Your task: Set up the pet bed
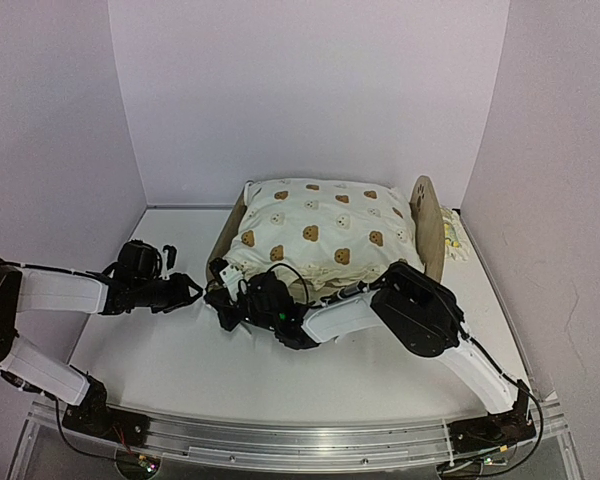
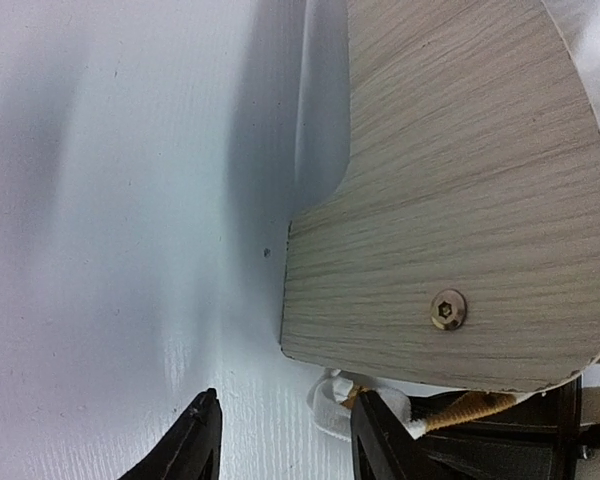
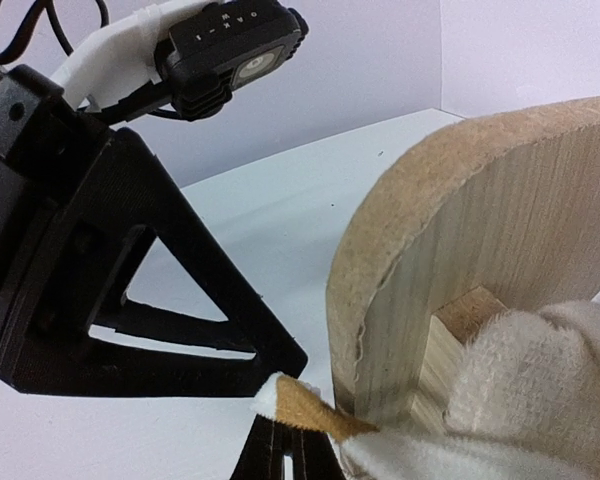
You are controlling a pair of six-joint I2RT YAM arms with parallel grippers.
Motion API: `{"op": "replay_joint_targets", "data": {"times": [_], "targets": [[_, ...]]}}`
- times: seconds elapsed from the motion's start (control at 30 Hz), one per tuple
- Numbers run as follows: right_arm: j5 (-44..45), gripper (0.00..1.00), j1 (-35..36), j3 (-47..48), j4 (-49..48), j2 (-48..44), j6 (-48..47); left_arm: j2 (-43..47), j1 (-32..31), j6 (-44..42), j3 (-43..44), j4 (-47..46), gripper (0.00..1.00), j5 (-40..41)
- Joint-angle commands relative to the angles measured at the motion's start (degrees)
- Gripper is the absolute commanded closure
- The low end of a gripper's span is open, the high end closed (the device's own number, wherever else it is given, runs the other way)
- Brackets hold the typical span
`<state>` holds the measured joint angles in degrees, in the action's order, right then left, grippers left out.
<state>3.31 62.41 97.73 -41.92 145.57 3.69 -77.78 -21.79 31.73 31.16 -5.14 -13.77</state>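
The pet bed (image 1: 429,228), light wood with arched end boards, stands at the table's middle back. The cream bear-print cushion (image 1: 320,232) lies on it and hides its base. My right gripper (image 1: 223,300) reaches across to the bed's near left corner and is shut on the cushion's tan-and-white corner (image 3: 310,408), beside the left end board (image 3: 460,260). My left gripper (image 1: 192,290) is open just left of that board (image 2: 460,180), low over the table. Its right finger (image 2: 380,440) is next to the pinched cushion corner (image 2: 332,408), and nothing is between the fingers.
The small lemon-print pillow (image 1: 453,238) lies on the table (image 1: 180,360) behind the bed's right end board. Pale walls close in the back and both sides. The left gripper's black finger (image 3: 130,280) fills the left of the right wrist view.
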Motion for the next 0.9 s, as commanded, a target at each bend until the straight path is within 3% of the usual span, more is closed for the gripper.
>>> {"op": "replay_joint_targets", "data": {"times": [0.0,0.27,0.53,0.67,0.87], "targets": [[3.5,1.00,0.2,3.0,-3.6,2.5,-2.1,0.8,0.0,-0.7,2.2,-1.9,0.56,-2.2],[10.9,1.00,1.1,1.9,-6.8,3.2,-7.2,3.4,0.0,-0.7,1.0,-1.4,0.59,-4.2],[12.3,1.00,1.4,3.5,-12.8,6.1,-9.2,4.9,0.0,-0.3,-0.2,-1.2,0.60,-3.1],[13.5,1.00,1.9,4.3,-14.3,7.0,-11.4,6.0,0.9,0.4,2.2,2.1,0.58,3.9],[17.6,0.99,3.0,4.3,-17.1,7.9,-17.4,0.3,3.1,-3.6,8.5,1.7,0.56,-0.6]]}}
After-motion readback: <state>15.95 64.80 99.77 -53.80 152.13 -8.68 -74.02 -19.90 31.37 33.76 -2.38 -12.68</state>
